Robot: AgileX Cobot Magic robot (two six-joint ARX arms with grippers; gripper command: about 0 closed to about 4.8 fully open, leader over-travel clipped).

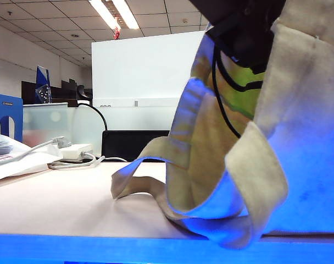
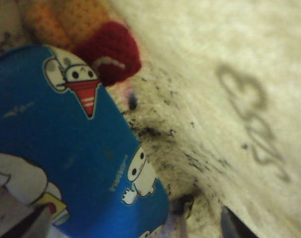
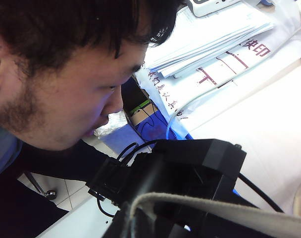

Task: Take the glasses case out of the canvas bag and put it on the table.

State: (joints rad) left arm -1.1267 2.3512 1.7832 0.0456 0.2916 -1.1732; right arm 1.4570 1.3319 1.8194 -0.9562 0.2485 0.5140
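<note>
- Exterior view: the bag (image 1: 233, 165) stands at the near edge of the surface (image 1: 57, 203), its mouth held up high and a loose strap (image 1: 255, 181) looping down in front. A dark arm (image 1: 244, 27) with black cables reaches into the bag's mouth from above. A white power adapter (image 1: 73, 151) with its cord and a stack of papers (image 1: 7, 159) lie at the far left of the surface. Neither pincer's fingers show here.
- Left wrist view: the camera is inside the bag, cloth (image 2: 229, 74) all around. The case (image 2: 66, 158), blue with white cartoon figures, lies close in front, just beside a red and orange knitted thing (image 2: 91, 34). The left pincer (image 2: 135, 228) shows only as dark finger edges either side of the case's end; it is released, spread wide, nothing grasped.
- Right wrist view: the right pincer (image 3: 190, 208) is clenched on a strap (image 3: 215, 210) of the bag. A man's face (image 3: 66, 74) leans in close, and papers (image 3: 215, 44) lie on the surface beyond.
</note>
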